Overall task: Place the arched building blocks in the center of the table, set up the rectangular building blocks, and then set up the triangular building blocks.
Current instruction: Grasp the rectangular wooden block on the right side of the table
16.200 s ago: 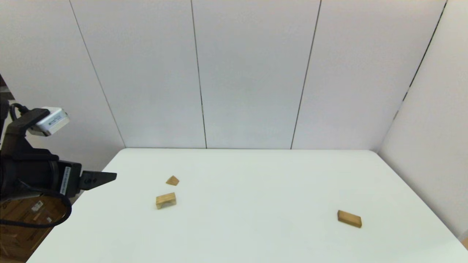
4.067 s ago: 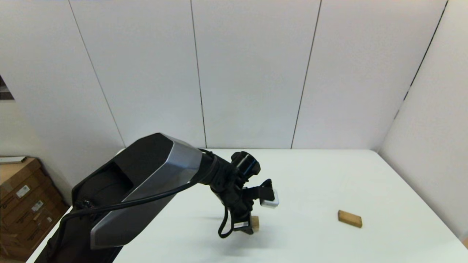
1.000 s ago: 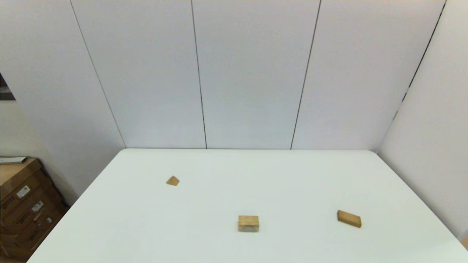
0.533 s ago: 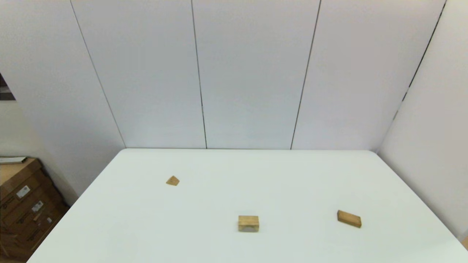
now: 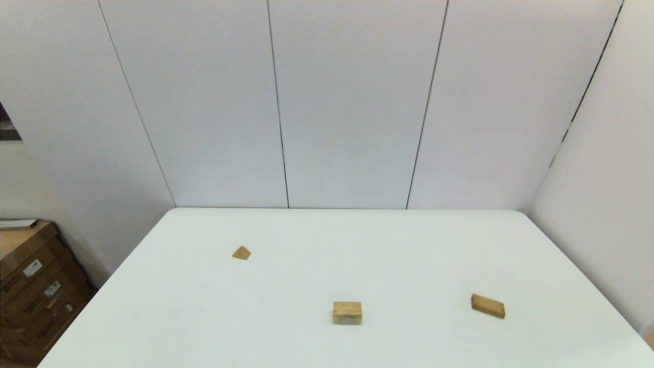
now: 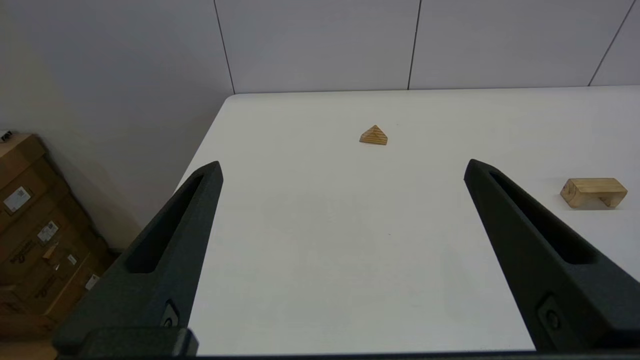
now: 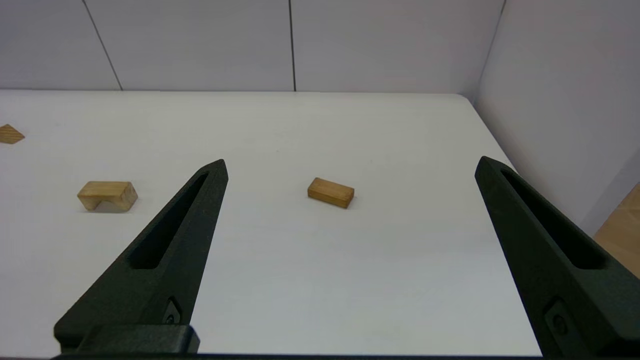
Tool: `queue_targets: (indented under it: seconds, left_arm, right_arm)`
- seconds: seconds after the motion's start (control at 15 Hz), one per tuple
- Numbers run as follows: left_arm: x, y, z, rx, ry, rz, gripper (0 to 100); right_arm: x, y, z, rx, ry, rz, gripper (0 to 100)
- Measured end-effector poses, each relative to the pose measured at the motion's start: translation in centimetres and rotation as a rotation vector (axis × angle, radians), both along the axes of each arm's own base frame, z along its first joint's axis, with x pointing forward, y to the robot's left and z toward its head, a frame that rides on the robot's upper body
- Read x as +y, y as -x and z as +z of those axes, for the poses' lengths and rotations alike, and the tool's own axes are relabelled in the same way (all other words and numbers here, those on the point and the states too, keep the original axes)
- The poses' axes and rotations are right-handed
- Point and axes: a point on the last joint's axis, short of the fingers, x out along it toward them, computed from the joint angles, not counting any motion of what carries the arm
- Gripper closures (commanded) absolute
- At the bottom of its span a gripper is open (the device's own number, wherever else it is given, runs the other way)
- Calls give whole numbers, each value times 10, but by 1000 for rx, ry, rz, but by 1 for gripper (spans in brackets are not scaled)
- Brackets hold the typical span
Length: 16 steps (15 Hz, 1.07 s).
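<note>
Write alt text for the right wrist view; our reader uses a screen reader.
The right hand, open, points over a white table at a flat rectangular block. An arched block stands farther left; a triangular block lies beyond it.

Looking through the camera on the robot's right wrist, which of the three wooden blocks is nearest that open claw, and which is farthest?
From the right gripper, open and empty:
1. Solid flat oblong light-brown wooden block, straight ahead between its fingers.
2. Notched light-wood arch block, off to the robot's left.
3. Small light-wood triangular wedge, farthest left and back.
</note>
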Motion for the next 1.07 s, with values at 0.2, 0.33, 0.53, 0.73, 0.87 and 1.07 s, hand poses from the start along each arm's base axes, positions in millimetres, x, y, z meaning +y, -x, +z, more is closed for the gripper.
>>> queue_targets:
  seconds: [0.2, 0.33, 0.53, 0.73, 0.87, 1.07]
  left_arm:
    - [0, 0, 0, 0, 0, -1, 0]
    - [0, 0, 0, 0, 0, -1, 0]
    - [0, 0, 0, 1, 0, -1, 0]
    - [0, 0, 0, 1, 0, -1, 0]
    - [0, 0, 0, 1, 0, -1, 0]
    - [0, 0, 0, 1, 0, -1, 0]
  right_arm:
    - [0, 0, 1, 37, 1, -6, 0]
    - [0, 3, 21, 47, -2, -11, 0]
    - [0, -10, 67, 146, -52, -25, 0]
    - [-2, -62, 102, 365, -89, -64, 0]
    - [-4, -109, 110, 507, -86, -80, 0]
    - [-8, -186, 104, 646, -28, -76, 0]
